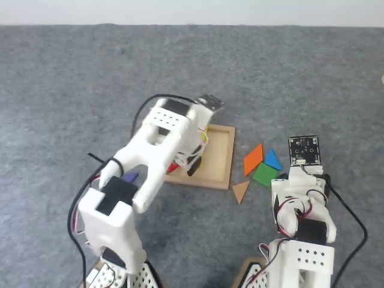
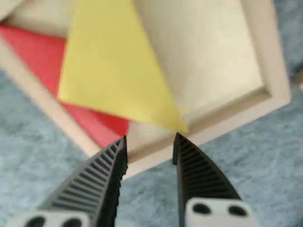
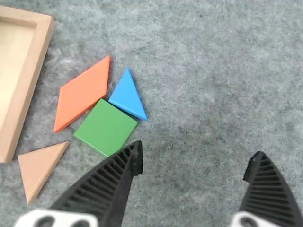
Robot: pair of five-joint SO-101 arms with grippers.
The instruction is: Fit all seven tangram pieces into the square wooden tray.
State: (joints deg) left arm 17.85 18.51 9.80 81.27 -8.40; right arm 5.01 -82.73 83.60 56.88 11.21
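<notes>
High view: the task is judged to be under halfway done. Two pieces are seen inside the square wooden tray (image 1: 221, 157), while four lie on the grey carpet just beside its right rim. These four are an orange parallelogram (image 1: 253, 159), a blue triangle (image 1: 273, 159), a green square (image 1: 264, 174) and a tan wooden triangle (image 1: 240, 191). A small purple shape (image 1: 131, 177) is glimpsed beside the left arm; whether it is the seventh piece cannot be told.

In the left wrist view, a large yellow triangle (image 2: 113, 71) is found in the tray, with one edge lying over a red piece (image 2: 42, 56). It is therefore judged not yet seated flat. Its sharp corner is pointed at the tray's rim, just in front of the left gripper (image 2: 150, 139), and its long edge is run diagonally across the tray floor. The left gripper's jaws are slightly parted and nothing is pinched between them.

The right gripper (image 3: 198, 153) is held above the carpet near the green square, with its jaws spread wide and empty. The orange parallelogram's long axis is slanted, roughly alongside the tray's rim, with its near end closest to the tray.
</notes>
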